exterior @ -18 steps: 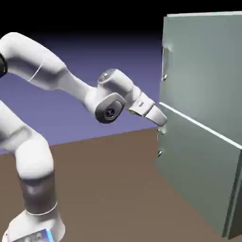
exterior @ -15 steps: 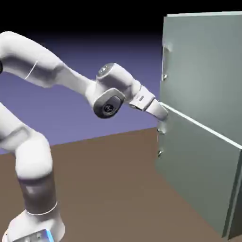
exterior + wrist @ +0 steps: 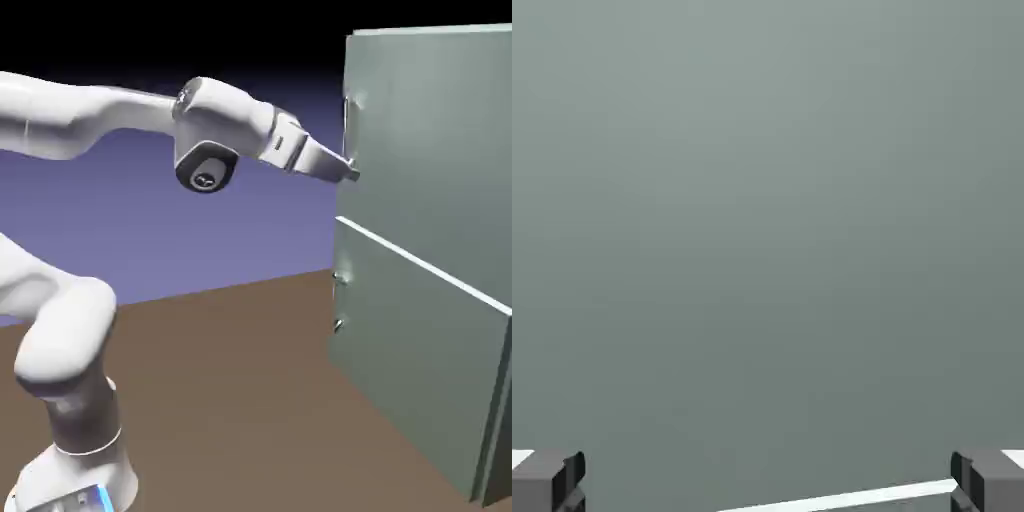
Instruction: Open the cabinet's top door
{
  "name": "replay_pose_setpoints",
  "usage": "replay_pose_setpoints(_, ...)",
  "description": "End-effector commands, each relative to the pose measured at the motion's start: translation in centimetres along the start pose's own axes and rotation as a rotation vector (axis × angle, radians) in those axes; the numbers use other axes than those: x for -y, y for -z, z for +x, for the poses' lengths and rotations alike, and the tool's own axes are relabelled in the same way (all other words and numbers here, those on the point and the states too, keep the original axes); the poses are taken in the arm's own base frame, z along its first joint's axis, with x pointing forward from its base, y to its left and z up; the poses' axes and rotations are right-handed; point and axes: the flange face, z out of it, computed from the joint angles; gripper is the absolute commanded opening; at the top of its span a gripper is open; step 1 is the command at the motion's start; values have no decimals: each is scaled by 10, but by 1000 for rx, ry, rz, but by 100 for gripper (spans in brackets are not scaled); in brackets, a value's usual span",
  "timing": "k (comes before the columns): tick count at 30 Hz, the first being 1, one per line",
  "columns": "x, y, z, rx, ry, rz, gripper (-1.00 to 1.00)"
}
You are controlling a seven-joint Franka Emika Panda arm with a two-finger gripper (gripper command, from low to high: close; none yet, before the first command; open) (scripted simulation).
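Jaws (image 3: 352, 172): spread wide, gripping nothing, level with the handle's lower end.
Handle (image 3: 348, 135): just ahead, not yet grasped.
Top door (image 3: 430, 140): directly beyond, apparently flush shut.
Progress: approach nearly done; grasp and pull remaining.

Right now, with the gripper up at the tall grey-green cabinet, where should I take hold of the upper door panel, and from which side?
Grip the small vertical silver bar handle at the near edge of the upper door panel, coming straight at the door face. It is the panel's only protruding part. The open gripper sits near the handle's lower end; in the hand view a pale bar shows between its tips, the white edge between the upper and lower doors.
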Motion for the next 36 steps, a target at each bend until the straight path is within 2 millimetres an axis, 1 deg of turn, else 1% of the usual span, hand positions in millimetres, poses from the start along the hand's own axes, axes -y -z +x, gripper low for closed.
replay_pose_setpoints(1, 5, 4, 0, -13, -3, 13, 0)
replay_pose_setpoints(5, 23, 16, -3, -61, -9, 63, 0)
replay_pose_setpoints(10, 45, 24, -15, -112, -5, 124, 0)
replay_pose_setpoints(14, 61, 25, -30, -146, 5, 169, 0)
replay_pose_setpoints(18, 74, 18, -50, -173, 20, 211, 0)
replay_pose_setpoints(21, 82, 9, -67, -189, 34, 238, 0)
replay_pose_setpoints(24, 87, -5, -85, -202, 49, 263, 0)
replay_pose_setpoints(27, 90, -22, -104, -211, 65, 283, 0)
replay_pose_setpoints(31, 88, -51, -130, -220, 84, 304, 0)
replay_pose_setpoints(33, 88, -55, -133, -220, 86, 306, 0)
replay_pose_setpoints(36, 98, -84, -127, -221, 87, 306, 0)
